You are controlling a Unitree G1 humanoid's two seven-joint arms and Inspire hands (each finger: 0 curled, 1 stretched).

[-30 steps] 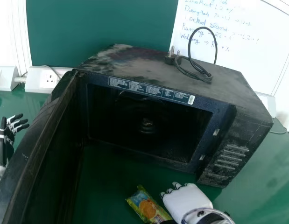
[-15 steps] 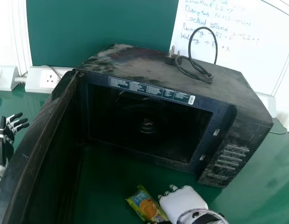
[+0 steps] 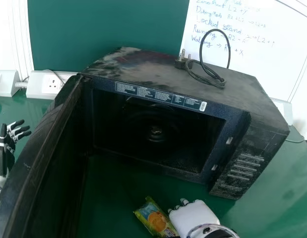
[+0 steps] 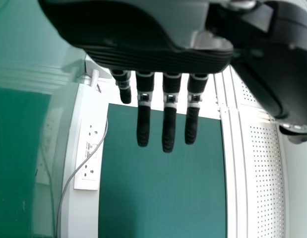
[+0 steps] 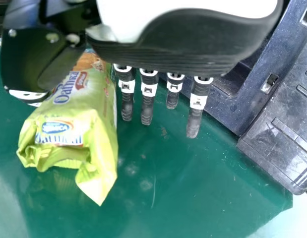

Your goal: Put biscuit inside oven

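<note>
Biscuit packet [image 3: 155, 218] lies toward the table's [image 3: 265, 198] near edge, before the open oven [image 3: 183, 134], probably so that only a short lift inward is needed. Beside it, the right hand [image 3: 194, 218] has its fingers straight and slightly spread, thumb opposite, apparently lined up for a pinch; I cannot tell whether they touch. The door [image 3: 41, 158] stands wide, leaving access. Toward the table's left edge, the left hand [image 3: 8, 146] hangs idle, fingers straight, loosely spread.
</note>
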